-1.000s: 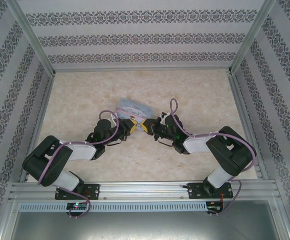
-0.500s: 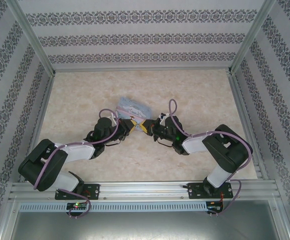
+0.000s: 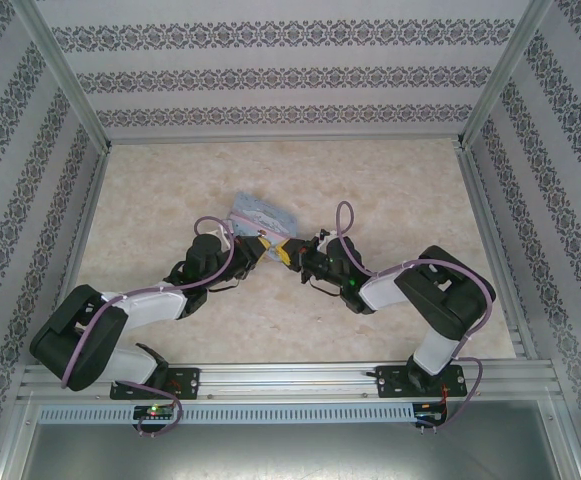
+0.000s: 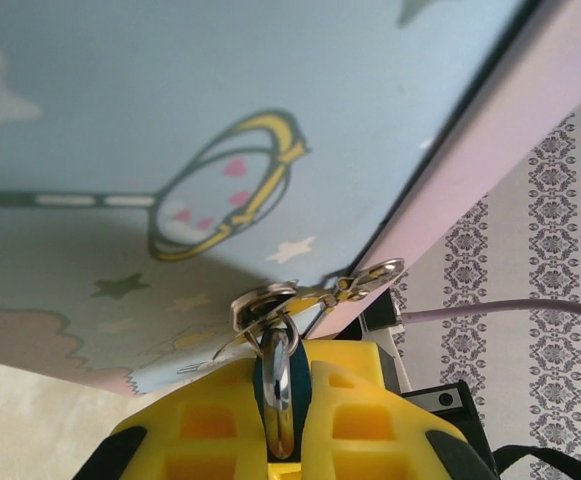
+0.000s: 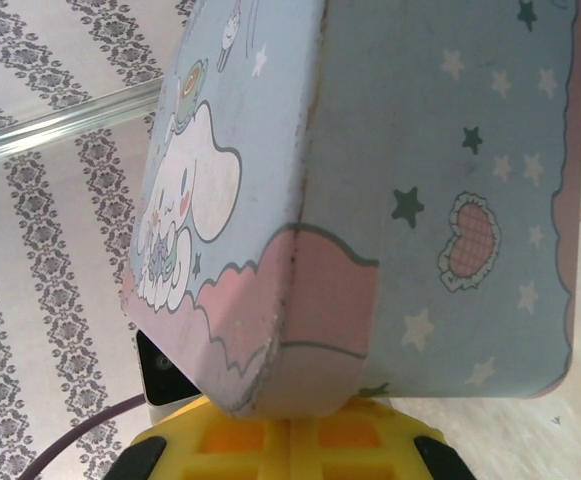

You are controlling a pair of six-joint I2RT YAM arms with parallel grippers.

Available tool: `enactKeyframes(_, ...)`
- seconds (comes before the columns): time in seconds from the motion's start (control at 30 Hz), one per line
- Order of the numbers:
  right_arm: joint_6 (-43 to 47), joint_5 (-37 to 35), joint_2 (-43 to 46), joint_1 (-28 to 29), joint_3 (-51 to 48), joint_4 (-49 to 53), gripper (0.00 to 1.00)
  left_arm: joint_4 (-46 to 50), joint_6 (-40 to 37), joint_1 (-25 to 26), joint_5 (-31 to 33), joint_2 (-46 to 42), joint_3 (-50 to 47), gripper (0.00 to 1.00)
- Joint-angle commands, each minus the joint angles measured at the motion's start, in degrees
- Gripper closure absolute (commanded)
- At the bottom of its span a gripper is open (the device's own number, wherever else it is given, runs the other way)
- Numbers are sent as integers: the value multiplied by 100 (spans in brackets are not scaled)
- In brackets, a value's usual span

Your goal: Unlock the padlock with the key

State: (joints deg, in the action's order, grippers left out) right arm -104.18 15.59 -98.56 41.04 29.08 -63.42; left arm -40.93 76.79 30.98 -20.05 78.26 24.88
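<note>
Nipped narrow in the left gripper (image 4: 282, 378), bottom centre of frame: the padlock (image 4: 262, 388), long axis pointing up to the clasp (image 4: 270, 298) of the tin (image 4: 170, 120) just above. Closed tight against the tin's lower edge: the right gripper (image 5: 290, 425); whether on the key, impossible to tell.
</note>
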Motion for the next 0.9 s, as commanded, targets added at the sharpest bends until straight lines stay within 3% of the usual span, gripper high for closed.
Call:
enactKeyframes(0.0, -176, 1, -284, 265, 107, 60, 100, -1595, 58, 330, -1280, -354, 282, 100)
enactKeyframes(0.37, 12, 34, -436, 301, 186, -102, 100, -1784, 269, 382, -1172, -355, 192, 100)
enactKeyframes(0.87, 2572, 838, -24, -419, 342, 477, 100, -2499, 1194, 382, -1336, 126, 146, 100)
